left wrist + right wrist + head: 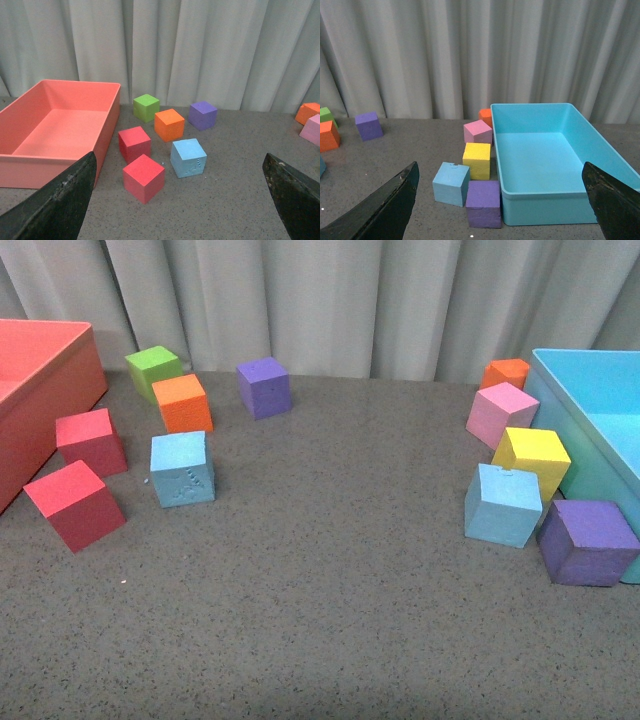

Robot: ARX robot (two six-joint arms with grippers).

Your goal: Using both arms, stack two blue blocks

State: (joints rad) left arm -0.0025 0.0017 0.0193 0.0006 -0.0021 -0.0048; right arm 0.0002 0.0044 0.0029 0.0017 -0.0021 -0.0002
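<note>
The two blue blocks sit well apart on the grey table (330, 620), one at each side. The left blue block (182, 469) (188, 158) stands upright at mid-depth, with faint embossed marks on its near face. It is just near of an orange cube (182, 403), and two red cubes (75, 504) lie to its left beside the red bin (62, 368). A green cube (153, 368) and a purple cube (264, 387) stand further back by the curtain. The right blue block (502, 505) (451, 184) rests just beside a yellow cube (532, 457), on that cube's near-left side. A second purple cube (587, 542) stands to its right against the turquoise bin (545, 390), and a pink cube (501, 412) and another orange cube (506, 372) lie behind. No arm shows in the front view. In the wrist views the left gripper (178, 156) is spread wide, its dark fingers (60, 200) framing the left cluster and holding nothing. The right gripper (500, 164) is likewise spread wide and empty, above the table facing the bin and the right cluster.
</note>
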